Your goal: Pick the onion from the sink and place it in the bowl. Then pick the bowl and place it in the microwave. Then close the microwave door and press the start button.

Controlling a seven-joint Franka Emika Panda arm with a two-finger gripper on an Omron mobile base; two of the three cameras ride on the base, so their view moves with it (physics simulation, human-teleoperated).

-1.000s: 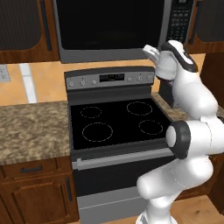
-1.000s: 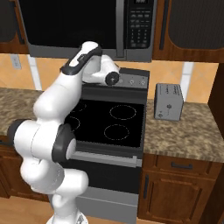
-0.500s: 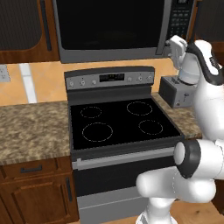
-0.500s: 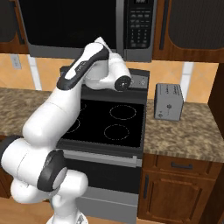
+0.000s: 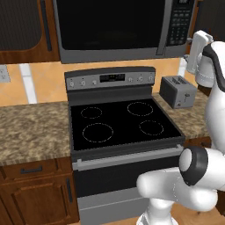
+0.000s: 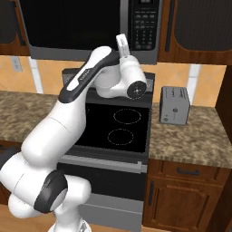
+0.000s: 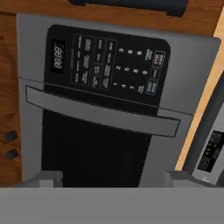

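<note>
I have the arm raised high at the right end of the microwave (image 5: pixel 132 55), which hangs over the stove (image 5: pixel 123 125). The gripper (image 6: pixel 122 45) points up towards the button panel (image 6: pixel 146 25) and sits just left of it, in front of the lower end of the door handle, in the right base view. In the left base view the hand is at the far right, beside the panel and above the toaster (image 5: pixel 178 90).

In the hand view I am looking almost straight at the panel, with the picture rolled so that the panel lies above the microwave door (image 7: pixel 92 153). The grey door handle (image 7: pixel 100 116) runs as a bar between them. I can see rows of keys and a small display at the panel's left, but the lettering is too blurred to read. The two fingertips (image 7: pixel 43 178) show at the bottom corners of that view, set wide apart with nothing between them. I cannot tell whether either one touches the microwave.

The door is shut flush with its grey frame in both base views. Its glass is dark, so I cannot tell what is inside.

Below, the stove's black top has four ring marks and nothing standing on it, and its grey control strip (image 5: pixel 110 80) runs along the back. The silver toaster stands on the speckled stone counter (image 6: pixel 190 140), just to the right of the stove.
</note>
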